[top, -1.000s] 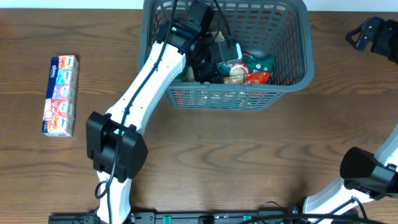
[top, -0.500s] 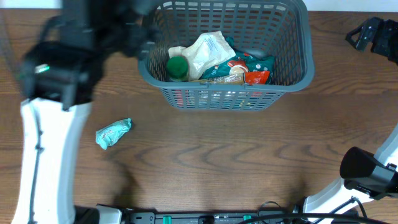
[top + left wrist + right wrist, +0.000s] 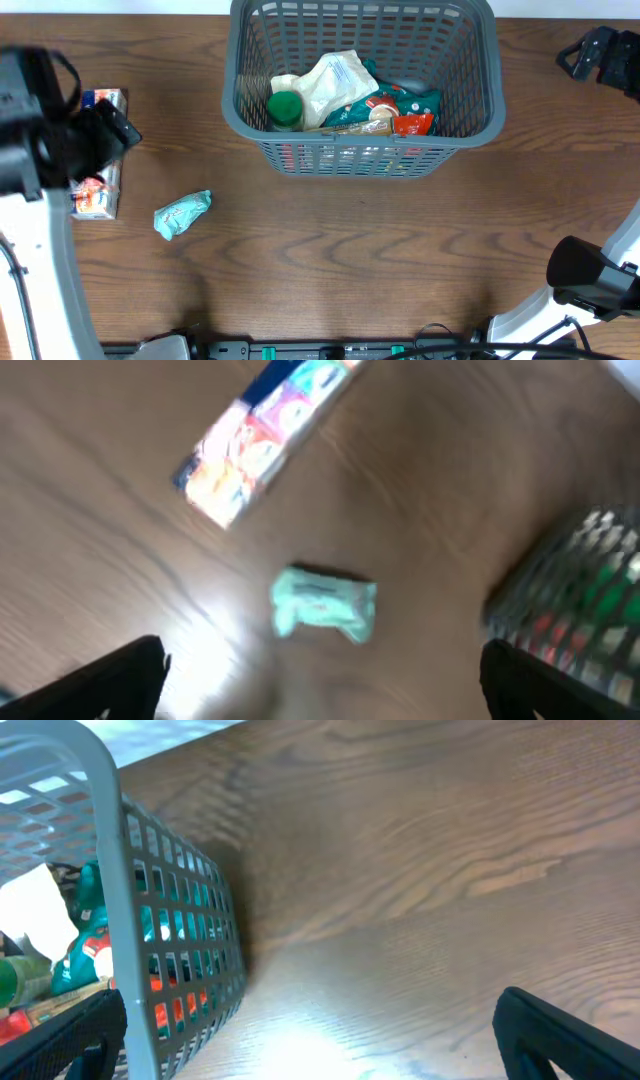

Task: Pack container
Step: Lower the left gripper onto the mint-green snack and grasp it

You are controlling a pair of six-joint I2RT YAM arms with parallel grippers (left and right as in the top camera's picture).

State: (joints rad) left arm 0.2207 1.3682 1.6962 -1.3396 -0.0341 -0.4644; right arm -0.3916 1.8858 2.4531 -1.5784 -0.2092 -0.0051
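The container, a large dark grey slotted basket (image 3: 360, 155), stands at the back centre. It holds a white pouch (image 3: 335, 80), a green-capped bottle (image 3: 284, 108) and red and green packets (image 3: 405, 110). A small teal packet (image 3: 182, 213) lies on the table to its front left; it also shows in the left wrist view (image 3: 323, 603). My left gripper (image 3: 90, 140) hovers at the far left, open and empty, its fingers (image 3: 320, 690) wide apart above the teal packet. My right gripper (image 3: 595, 55) is at the back right, open and empty (image 3: 320, 1040), beside the basket wall (image 3: 180, 910).
A long colourful multipack (image 3: 98, 190) lies at the far left, partly hidden under my left arm, and is blurred in the left wrist view (image 3: 262, 440). Bare brown wood table (image 3: 400, 260) stretches in front of the basket.
My left arm has pulled out of the basket and swung to the far left. The white pouch and green-capped bottle in the basket and the teal packet on the table are now uncovered.
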